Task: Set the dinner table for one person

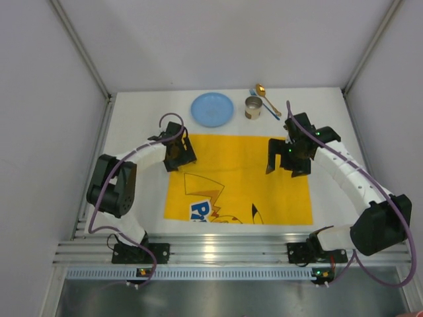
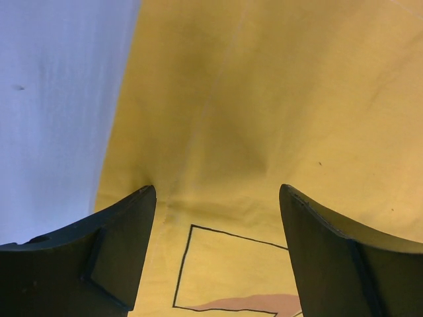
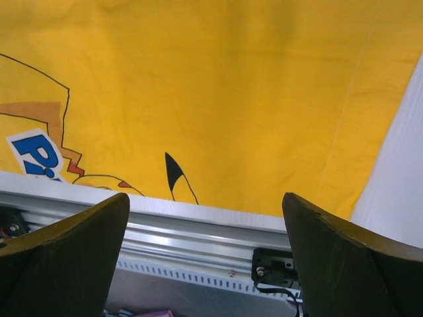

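My left gripper (image 1: 180, 150) and right gripper (image 1: 289, 158) both wide open over yellow printed cloth placemat (image 1: 238, 175); round blue plate (image 1: 212, 109), silver metal cup (image 1: 253, 107) beyond it on white matte dinner table (image 1: 132, 125).

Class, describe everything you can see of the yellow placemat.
The yellow placemat is a rectangular cloth, faintly creased, printed with a black-outlined cartoon figure and blue lettering. It lies flat on the white table, near edge beside the aluminium rail. The open left end effector and right end effector hang over its far corners.
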`<state>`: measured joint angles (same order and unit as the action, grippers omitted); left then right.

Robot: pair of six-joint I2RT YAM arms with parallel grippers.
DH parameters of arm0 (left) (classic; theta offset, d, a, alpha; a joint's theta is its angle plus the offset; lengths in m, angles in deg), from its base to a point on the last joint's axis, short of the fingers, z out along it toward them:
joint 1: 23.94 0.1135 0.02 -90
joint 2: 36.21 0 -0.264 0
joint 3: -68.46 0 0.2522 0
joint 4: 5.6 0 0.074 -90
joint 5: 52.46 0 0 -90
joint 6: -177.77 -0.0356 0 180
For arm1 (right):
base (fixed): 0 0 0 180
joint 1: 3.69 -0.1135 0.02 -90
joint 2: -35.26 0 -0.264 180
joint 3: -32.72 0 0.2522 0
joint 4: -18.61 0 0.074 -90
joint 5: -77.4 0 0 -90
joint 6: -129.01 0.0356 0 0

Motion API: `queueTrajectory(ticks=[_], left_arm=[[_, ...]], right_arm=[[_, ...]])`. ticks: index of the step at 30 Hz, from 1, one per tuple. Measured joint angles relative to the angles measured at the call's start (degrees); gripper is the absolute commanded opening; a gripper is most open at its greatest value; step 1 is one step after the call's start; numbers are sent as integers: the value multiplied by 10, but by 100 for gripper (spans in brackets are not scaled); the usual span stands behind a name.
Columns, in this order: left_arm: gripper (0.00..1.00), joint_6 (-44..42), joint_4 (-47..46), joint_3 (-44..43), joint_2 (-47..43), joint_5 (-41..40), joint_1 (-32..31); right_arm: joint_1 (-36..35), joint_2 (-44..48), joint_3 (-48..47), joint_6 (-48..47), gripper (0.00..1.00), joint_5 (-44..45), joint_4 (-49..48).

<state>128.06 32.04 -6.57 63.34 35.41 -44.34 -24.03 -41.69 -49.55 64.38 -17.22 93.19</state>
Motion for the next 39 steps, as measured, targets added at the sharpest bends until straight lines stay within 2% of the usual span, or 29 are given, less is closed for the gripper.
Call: queueTrajectory(ticks=[9,13,18,22,30,34,38,39], left_arm=[[82,-12,66,-15,-40,-46,22],[84,-12,86,-78,-66,-62,22],[84,1,50,-161,-64,-74,22],[83,21,42,-262,17,-85,24],[81,36,53,-487,270,-82,32],[80,44,55,-528,340,-68,44],[70,48,57,-573,393,-40,64],[62,48,54,-596,405,-30,68]], right_arm=[[20,-13,0,-11,100,-7,-17],[23,-9,0,-14,100,-13,-17],[23,26,7,-16,100,-26,-19],[23,61,27,-18,100,-28,-22],[47,75,43,-8,100,-8,-8],[60,74,44,4,100,3,2],[72,65,44,14,100,11,3],[75,57,44,17,100,14,3]])
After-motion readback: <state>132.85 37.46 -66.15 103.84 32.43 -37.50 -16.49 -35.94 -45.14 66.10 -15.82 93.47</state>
